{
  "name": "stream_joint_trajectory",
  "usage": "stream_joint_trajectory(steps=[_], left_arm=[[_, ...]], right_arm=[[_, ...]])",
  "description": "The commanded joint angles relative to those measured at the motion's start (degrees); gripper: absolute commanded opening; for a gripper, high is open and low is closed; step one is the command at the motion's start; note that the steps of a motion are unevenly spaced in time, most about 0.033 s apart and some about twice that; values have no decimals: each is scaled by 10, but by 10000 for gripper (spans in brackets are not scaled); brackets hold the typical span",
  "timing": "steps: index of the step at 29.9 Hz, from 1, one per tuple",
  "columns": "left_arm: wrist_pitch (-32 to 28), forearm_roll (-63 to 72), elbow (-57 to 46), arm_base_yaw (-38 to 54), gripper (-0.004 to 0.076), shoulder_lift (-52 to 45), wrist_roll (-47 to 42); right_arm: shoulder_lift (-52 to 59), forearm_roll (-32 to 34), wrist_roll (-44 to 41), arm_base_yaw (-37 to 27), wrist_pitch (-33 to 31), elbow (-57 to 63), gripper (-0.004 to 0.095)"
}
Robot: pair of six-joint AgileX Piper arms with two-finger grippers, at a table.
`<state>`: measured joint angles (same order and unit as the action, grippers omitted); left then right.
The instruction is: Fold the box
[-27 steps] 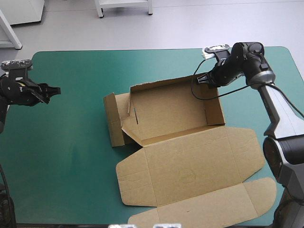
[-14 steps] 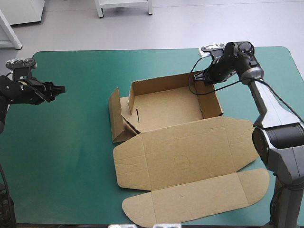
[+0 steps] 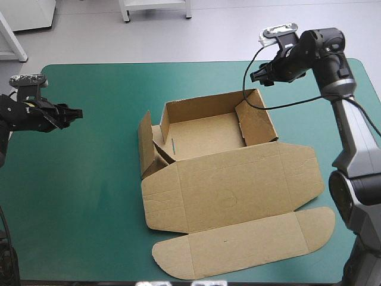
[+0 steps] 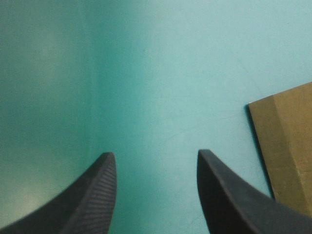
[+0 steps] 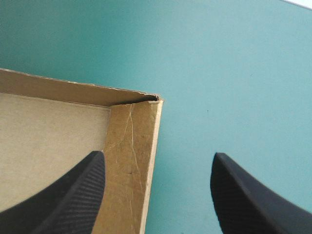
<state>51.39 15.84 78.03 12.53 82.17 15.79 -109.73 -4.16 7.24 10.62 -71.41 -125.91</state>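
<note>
- The box sits in the middle of the teal-green cover. Its tray's long axis runs left to right, and its lid lies flat on the box's near side.
- The right gripper hangs just above the box's far right corner, black fingers apart and empty. The end wall there stands raised.
- The left gripper, also spread and empty, is well apart from the box's left end, where a flap leans outward, untucked.
- We judge the right end wall is next, and the right arm is the nearer one.
- The brown board looks stiff, matt and creased along its scores.
</note>
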Motion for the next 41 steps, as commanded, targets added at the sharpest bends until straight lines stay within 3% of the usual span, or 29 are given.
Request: stream_joint_trajectory(steps=[1, 9, 14, 20, 35, 38, 41], left_arm=[[-20, 25, 14, -4, 366, -23, 4], [-25, 31, 14, -34, 366, -23, 16], [-28, 33, 14, -35, 366, -23, 18], [-29, 33, 14, -35, 366, -23, 18], [-30, 33, 14, -35, 366, -23, 18], [-30, 33, 14, -35, 366, -23, 18], [-29, 33, 14, -35, 366, -23, 18]], right_arm=[[78, 9, 2, -2, 0, 23, 594], [159, 9, -5, -2, 4, 212, 590], [159, 25, -5, 13, 71, 279, 590], [116, 48, -9, 43, 144, 281, 590], [-8, 45, -18, 43, 161, 228, 589], [-22, 51, -22, 43, 154, 210, 520], [-31, 60, -21, 43, 136, 208, 347]])
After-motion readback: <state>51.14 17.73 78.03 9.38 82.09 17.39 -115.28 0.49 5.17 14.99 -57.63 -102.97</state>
